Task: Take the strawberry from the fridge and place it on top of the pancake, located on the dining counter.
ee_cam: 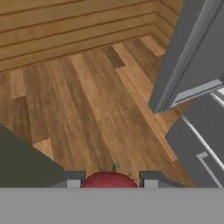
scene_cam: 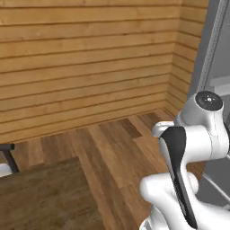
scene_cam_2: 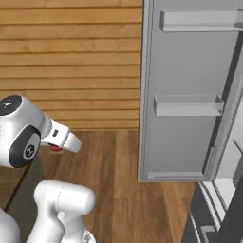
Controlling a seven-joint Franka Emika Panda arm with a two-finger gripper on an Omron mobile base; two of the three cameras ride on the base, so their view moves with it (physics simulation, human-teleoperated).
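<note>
Left of the fridge (scene_cam_2: 190, 95), the dark-brown dining counter (scene_cam: 45, 197) shows its corner low down, plank floor (ee_cam: 87, 100) between the two. And there's the gripper (ee_cam: 109, 180), jaws drawn in narrow and clamped on the strawberry (ee_cam: 109, 179), the red berry sitting snug between the fingertips (ee_cam: 72, 177), above the floor and near that counter's edge. Off to the right, the fridge door (scene_cam_2: 185, 90) stands swung open, door bins (scene_cam_2: 187, 105) on its inner face, lower drawers (ee_cam: 201, 140) beneath.
</note>
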